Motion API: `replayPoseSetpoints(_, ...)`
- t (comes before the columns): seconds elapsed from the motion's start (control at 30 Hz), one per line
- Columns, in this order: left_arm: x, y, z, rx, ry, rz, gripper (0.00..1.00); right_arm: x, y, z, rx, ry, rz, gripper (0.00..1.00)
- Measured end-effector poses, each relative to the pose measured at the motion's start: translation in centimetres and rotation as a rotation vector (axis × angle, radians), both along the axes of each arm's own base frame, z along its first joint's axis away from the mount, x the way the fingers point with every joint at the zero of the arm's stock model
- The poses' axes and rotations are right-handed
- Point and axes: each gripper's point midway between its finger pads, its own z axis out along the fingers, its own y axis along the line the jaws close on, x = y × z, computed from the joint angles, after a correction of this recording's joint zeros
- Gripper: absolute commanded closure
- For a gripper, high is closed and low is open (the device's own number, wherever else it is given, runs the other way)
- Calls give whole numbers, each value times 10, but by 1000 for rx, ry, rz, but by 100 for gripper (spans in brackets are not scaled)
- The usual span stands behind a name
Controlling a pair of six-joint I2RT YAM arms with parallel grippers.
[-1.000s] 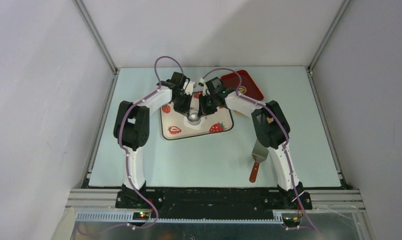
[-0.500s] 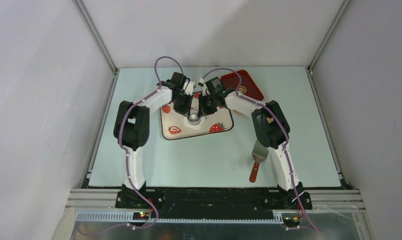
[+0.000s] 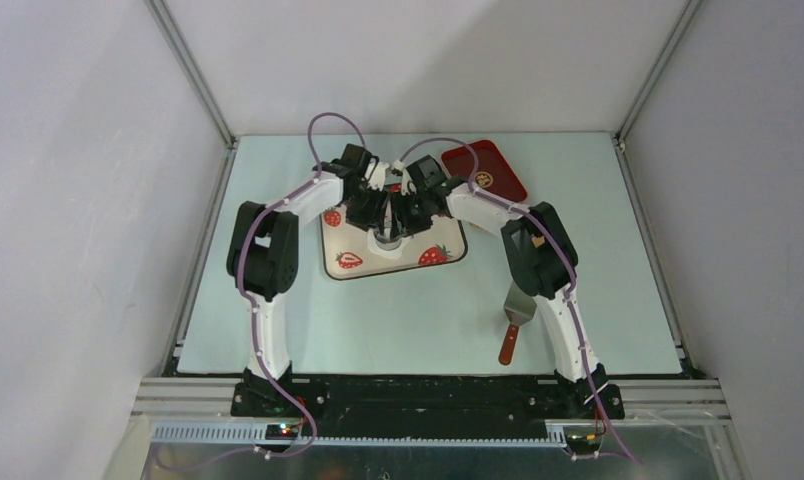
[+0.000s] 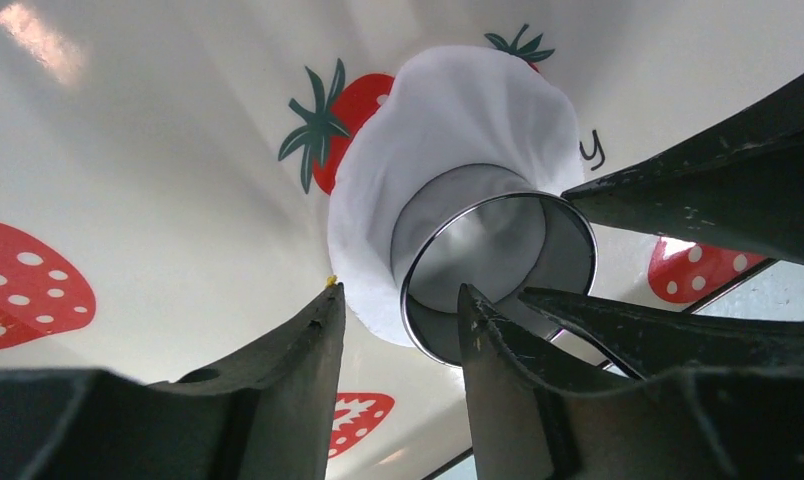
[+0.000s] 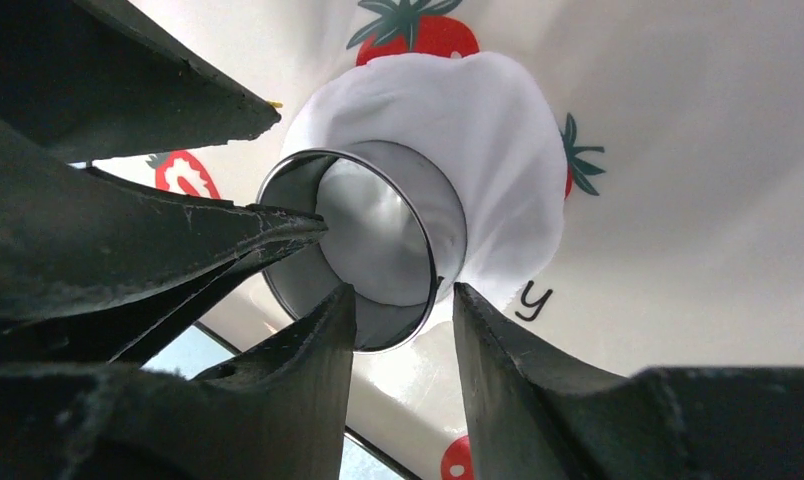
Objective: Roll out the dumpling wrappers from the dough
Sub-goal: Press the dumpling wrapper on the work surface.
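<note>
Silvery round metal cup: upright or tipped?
Upright: the silvery round metal cup stands open end up on the flat white dough sheet; both wrist views look into it.

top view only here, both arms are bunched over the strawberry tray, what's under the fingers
Observer: A flattened white sheet of dough, with a silvery metal ring standing on it.
Operator: ring centred on the sheet
Observer: No, it's off-centre, toward the side nearest both wrist cameras. Most of the dough lies bare beyond it.
Operator: is either arm clamping the ring
Observer: It doesn't look like it. The left fingers and the right fingers each stand apart, one tip over the ring's opening and one outside its wall.
</note>
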Motion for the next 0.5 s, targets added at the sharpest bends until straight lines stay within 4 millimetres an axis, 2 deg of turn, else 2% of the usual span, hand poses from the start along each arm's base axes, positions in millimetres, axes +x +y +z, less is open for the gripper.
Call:
replayPoseSetpoints(0.13, 1, 2, 0, 0, 0, 5, 43, 3, 1, 5, 3, -16, 3, 48)
replayPoseSetpoints(0.2, 2, 3, 0, -1, 0, 8, 31, 5, -1, 9, 1, -23, 2, 44)
replayPoseSetpoints(0.33, 3, 6, 2, -12, 1, 12, 4, 7, -7, 23, -8, -50, 3, 28)
replayPoseSetpoints(0.4, 4, 9, 6, -24, -1, 17, 1, 9, -12, 35, -17, -80, 10, 19)
replayPoseSetpoints(0.5, 8, 16, 16, -51, -17, 30, 0, 11, -16, 48, -34, -116, 29, 12)
